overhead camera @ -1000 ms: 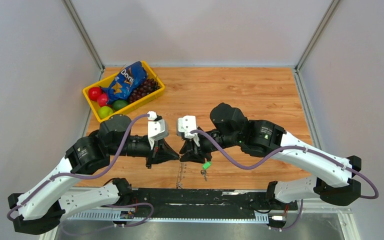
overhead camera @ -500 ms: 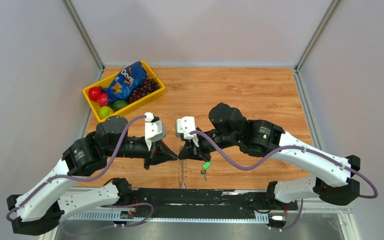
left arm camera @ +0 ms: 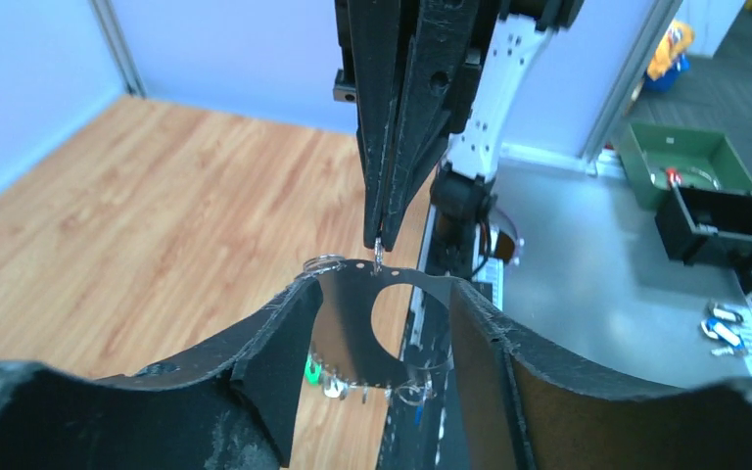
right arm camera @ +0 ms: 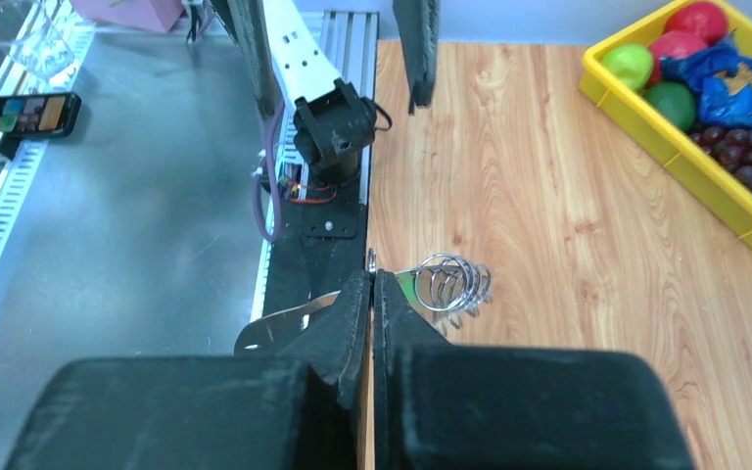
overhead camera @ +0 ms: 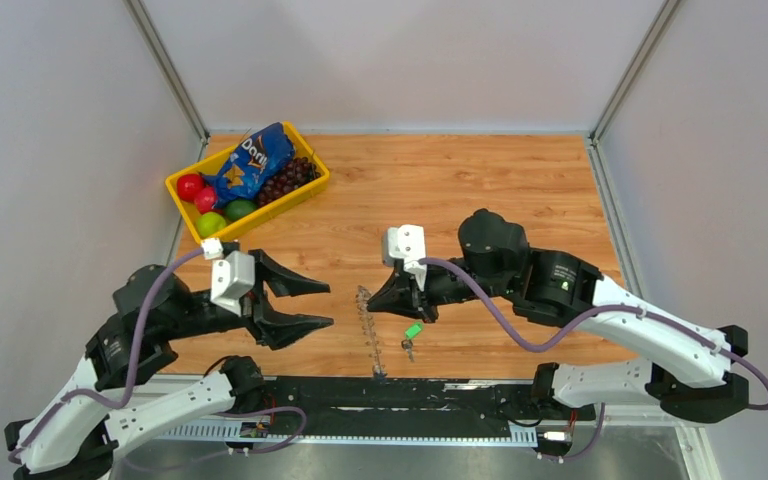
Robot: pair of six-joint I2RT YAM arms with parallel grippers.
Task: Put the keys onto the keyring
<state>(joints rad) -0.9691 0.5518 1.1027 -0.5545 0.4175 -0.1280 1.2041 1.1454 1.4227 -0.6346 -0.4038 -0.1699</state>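
Note:
The keyring hangs in the air above the table's front, a silvery hoop with a jagged fringe. In the left wrist view it is a shiny plate with a round hole. My right gripper is shut on its top edge, pinching a small loop there. In the right wrist view the shut gripper has a coil of rings just beyond it. My left gripper is open, apart from the keyring, which is to its right. The keys with their green tag lie on the wood right of the keyring.
A yellow tray at the back left holds fruit, grapes and a blue chip bag. A black rail runs along the table's near edge, with a metal bench beyond it. Grey walls close in both sides.
My left gripper has opened, let go of the keyring and drawn back to the left. The right gripper has shut on the keyring and has shifted a little to the right.

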